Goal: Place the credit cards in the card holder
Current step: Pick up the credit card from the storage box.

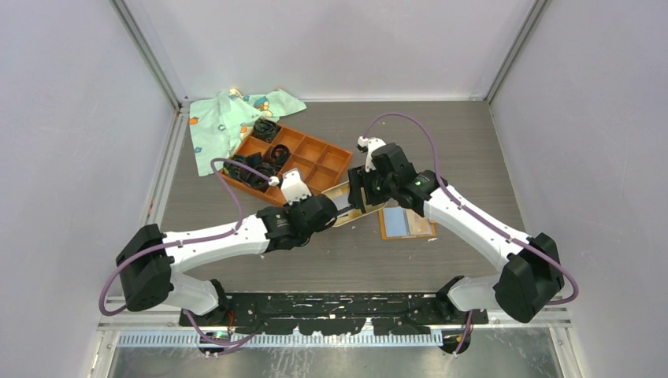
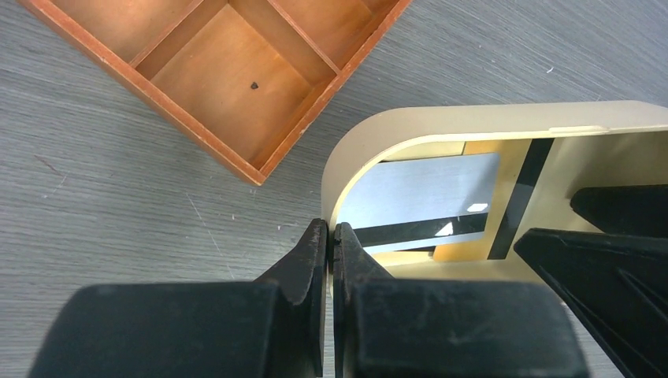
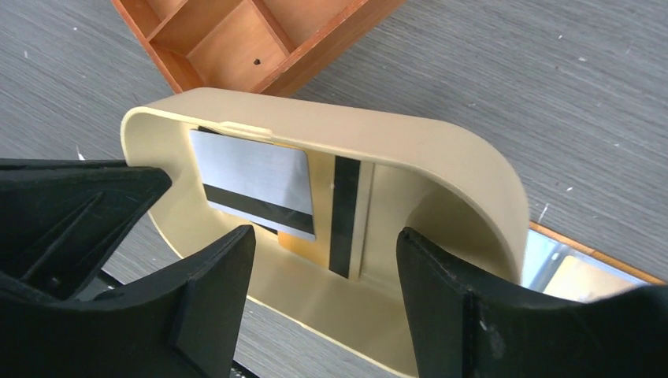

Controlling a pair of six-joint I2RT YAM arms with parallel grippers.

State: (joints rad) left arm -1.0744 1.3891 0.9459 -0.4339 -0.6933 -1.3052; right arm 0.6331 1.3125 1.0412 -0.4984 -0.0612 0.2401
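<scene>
Plainly, two striped credit cards [image 3: 252, 177] lie inside the one beige card holder [image 3: 441, 150] mid-frame, the left gripper [image 2: 331, 236] pinching its rim, the right gripper [image 3: 324, 240] open over it.

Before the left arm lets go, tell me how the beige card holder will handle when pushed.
Probably stiff: the card holder shows no bend where the left fingers pinch its rim. Likely light, since a pinch on that thin wall seems enough to steady it. Its smooth floor looks slippery, so the silver card inside may slide.
</scene>
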